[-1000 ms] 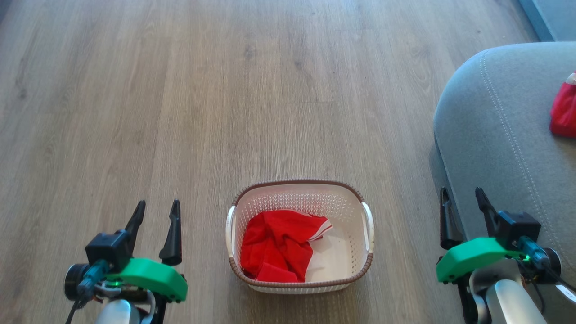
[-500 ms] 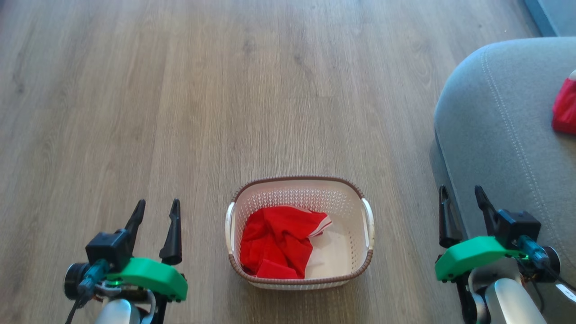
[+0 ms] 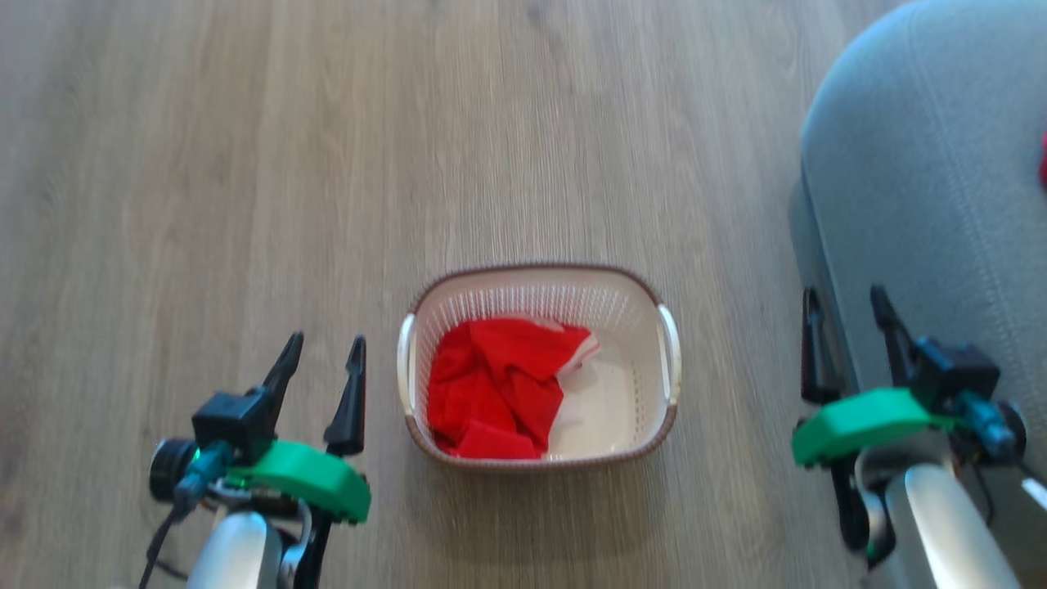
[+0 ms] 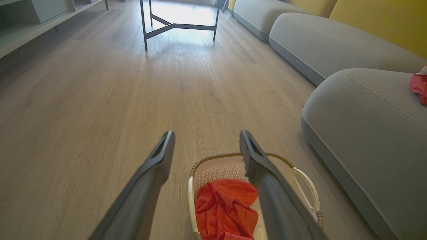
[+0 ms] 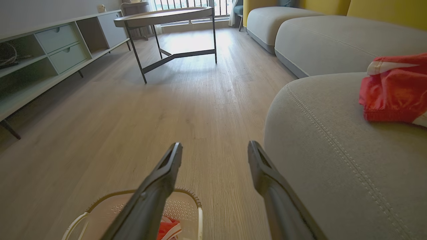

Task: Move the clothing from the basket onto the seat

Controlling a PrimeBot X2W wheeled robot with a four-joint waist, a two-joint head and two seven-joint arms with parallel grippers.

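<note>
Head view: clothing (image 3: 499,384) is bunched in the left half of the basket (image 3: 532,268) — just right of the left gripper (image 3: 327,339), so that arm's nearer. It and the right gripper (image 3: 844,292) both have fingers spread, empty.

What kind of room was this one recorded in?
Probably a home living room: a grey sectional sofa, a coffee table on wood flooring, and a low cabinet with drawers.

Wood floor (image 3: 245,164) | basket (image 3: 540,296) standing on it | seat (image 3: 924,180) at right
</note>
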